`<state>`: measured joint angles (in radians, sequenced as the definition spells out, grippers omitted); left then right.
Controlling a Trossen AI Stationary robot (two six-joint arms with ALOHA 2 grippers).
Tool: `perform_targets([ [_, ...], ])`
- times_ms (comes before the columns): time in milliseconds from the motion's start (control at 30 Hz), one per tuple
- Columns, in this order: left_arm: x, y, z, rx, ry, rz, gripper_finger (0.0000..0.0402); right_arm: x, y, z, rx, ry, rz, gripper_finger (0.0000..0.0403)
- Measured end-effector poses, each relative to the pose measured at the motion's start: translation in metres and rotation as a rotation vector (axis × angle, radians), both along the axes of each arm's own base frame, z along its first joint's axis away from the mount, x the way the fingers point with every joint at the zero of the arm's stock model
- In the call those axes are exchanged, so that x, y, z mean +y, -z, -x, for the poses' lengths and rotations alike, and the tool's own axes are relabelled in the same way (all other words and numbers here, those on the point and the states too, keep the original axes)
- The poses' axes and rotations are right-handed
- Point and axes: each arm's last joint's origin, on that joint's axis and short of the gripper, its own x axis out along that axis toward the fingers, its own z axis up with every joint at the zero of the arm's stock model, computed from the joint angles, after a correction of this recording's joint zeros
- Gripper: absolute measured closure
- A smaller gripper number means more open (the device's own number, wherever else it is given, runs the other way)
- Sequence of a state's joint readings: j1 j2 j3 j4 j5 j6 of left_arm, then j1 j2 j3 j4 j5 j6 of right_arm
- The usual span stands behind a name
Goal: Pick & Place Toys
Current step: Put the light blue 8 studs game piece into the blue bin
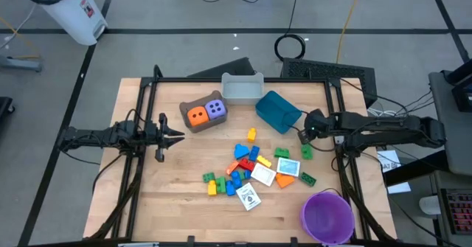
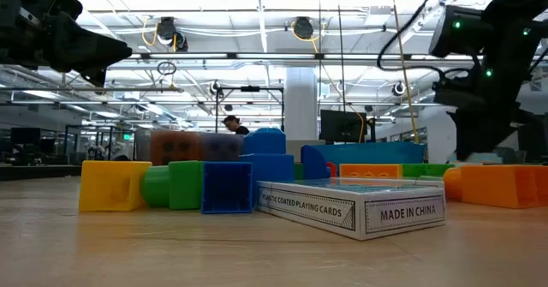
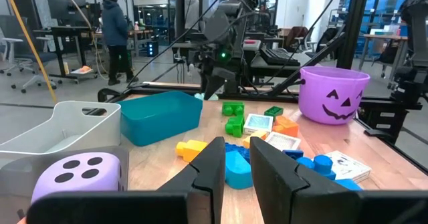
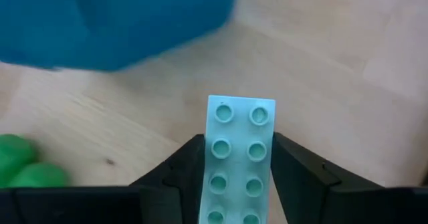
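Now the right end effector (image 4: pixel 239 184) grips a pale mint studded plastic brick (image 4: pixel 238 158), its long axis running straight out between the fingers, above the wooden counter (image 4: pixel 348 110).

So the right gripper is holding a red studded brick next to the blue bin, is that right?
Not quite. The brick clamped in the right gripper is pale mint green, not red, as the right wrist view shows. It is indeed held next to the blue bin.
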<state>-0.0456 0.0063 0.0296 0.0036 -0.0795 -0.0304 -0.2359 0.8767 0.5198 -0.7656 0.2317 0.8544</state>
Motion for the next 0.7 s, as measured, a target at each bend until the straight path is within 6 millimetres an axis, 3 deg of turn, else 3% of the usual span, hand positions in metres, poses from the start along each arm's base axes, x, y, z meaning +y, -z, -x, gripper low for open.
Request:
perform_targets([
  [433,0.0,0.0,0.0,0.0,0.0,0.0,0.0325,0.0,-0.025,0.0,-0.136,-0.065,0.063,0.0257],
  [700,0.0,0.0,0.0,0.0,0.0,0.0,0.0325,-0.005,-0.042,-0.022,-0.344,-0.223,0.239,0.026],
])
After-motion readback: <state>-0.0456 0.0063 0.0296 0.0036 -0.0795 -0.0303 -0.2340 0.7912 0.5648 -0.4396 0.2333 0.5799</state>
